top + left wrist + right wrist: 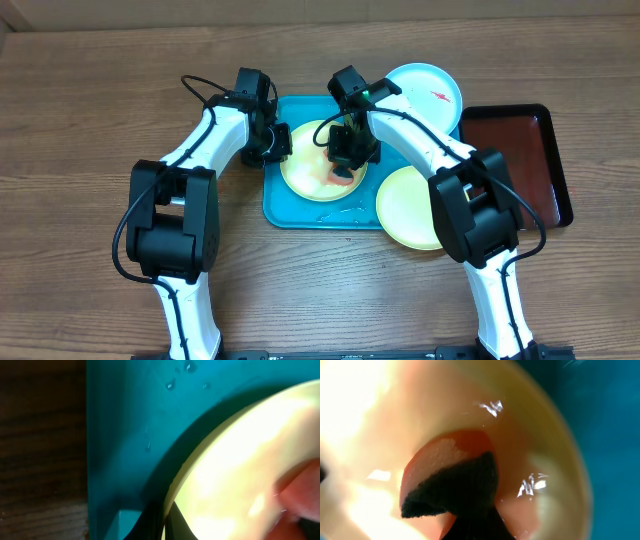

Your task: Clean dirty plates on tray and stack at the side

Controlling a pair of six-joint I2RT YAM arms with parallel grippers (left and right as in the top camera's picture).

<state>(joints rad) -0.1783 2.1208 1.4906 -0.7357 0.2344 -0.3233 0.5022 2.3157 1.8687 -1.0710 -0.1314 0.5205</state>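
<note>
A pale yellow-green plate (303,172) lies on the teal tray (282,210). My left gripper (279,143) is shut on this plate's left rim; the left wrist view shows the rim (200,450) between the dark fingers (165,527). My right gripper (346,160) is shut on an orange sponge with a dark scouring side (447,472) and presses it on the wet plate (375,415). A second yellow-green plate (410,208) lies on the tray's front right corner. The light blue plate (428,92) with a red smear lies at the back right.
A dark red-black tray (520,165) sits at the far right. Water drops lie on the teal tray (125,420) near the plate. Bare wood table (90,120) surrounds the trays.
</note>
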